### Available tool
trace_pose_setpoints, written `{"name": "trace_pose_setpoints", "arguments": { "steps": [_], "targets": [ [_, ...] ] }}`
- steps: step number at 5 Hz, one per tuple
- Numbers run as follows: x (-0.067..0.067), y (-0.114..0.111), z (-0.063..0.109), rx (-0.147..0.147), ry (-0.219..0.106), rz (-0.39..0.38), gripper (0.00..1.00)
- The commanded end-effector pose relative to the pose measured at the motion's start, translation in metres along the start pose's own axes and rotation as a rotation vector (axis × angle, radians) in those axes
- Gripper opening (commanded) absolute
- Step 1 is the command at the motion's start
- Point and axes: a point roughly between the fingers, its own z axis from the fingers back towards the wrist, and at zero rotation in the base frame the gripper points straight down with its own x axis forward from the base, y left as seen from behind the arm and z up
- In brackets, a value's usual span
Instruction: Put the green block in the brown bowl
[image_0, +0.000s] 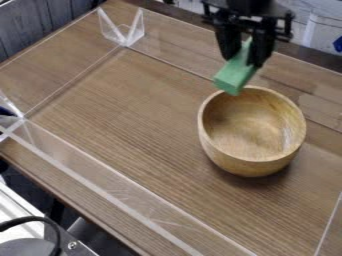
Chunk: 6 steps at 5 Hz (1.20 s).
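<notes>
The green block (237, 75) hangs in the air, tilted, with its lower end over the far left rim of the brown bowl (253, 130). My gripper (249, 56) points down from the top of the view and is shut on the block's upper end. The wooden bowl stands on the table at the right, with nothing visible inside it.
A low clear plastic wall (80, 170) fences the wooden table (120, 110) along the left and near sides, with a clear bracket (127, 30) at the far corner. Pale objects sit beyond the table at the top right.
</notes>
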Motion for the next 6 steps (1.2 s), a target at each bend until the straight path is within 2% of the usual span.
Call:
{"name": "trace_pose_setpoints", "arguments": {
  "steps": [1, 2, 3, 6],
  "targets": [
    [-0.001, -0.014, 0.009, -0.019, -0.098, -0.037, 0.00],
    [-0.016, -0.023, 0.000, -0.031, -0.059, -0.066, 0.00],
    [-0.022, -0.029, -0.007, -0.039, -0.031, -0.084, 0.00],
    [-0.002, -0.029, -0.047, -0.063, 0.033, -0.071, 0.00]
  ]
}}
